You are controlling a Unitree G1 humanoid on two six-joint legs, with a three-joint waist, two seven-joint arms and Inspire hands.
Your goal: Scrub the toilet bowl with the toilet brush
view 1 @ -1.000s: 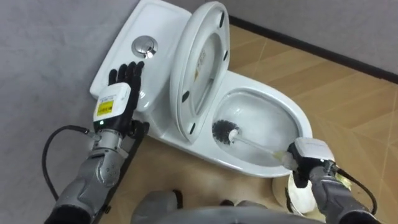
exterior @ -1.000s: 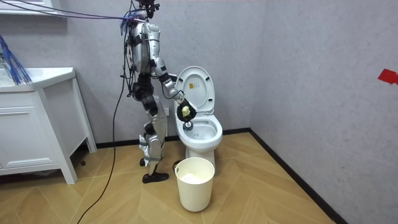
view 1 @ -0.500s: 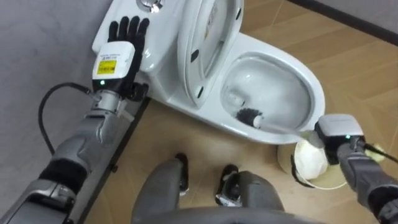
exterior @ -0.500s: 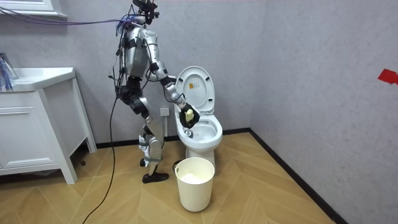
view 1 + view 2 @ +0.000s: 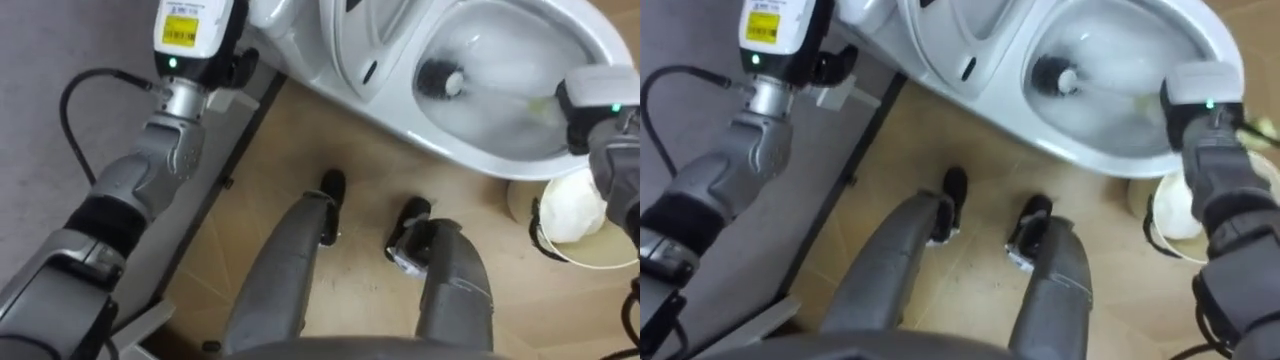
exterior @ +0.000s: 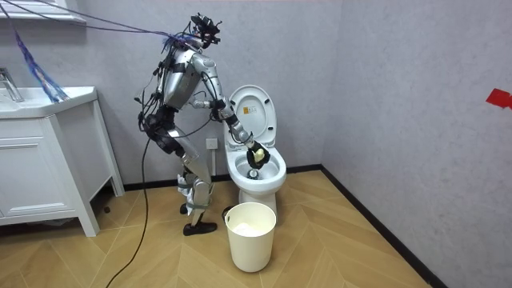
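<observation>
Grey, lightly textured walls [image 6: 416, 96], meeting in a corner towards the room view's right. On the right-hand wall, a small red mark [image 6: 499, 98]. Along the foot of both walls, a dark baseboard [image 6: 302, 170]. Underfoot, a floor [image 6: 344, 240] of warm wooden boards laid in herringbone. At the room view's left, a white cabinet [image 6: 40, 176] with a panelled front, raised on short legs, topped by a pale surface [image 6: 52, 100] with a metal tap [image 6: 7, 80] at the edge. Out on the boards, well apart from the cabinet, a round white bucket [image 6: 252, 234]. Evenly and softly lit throughout.
</observation>
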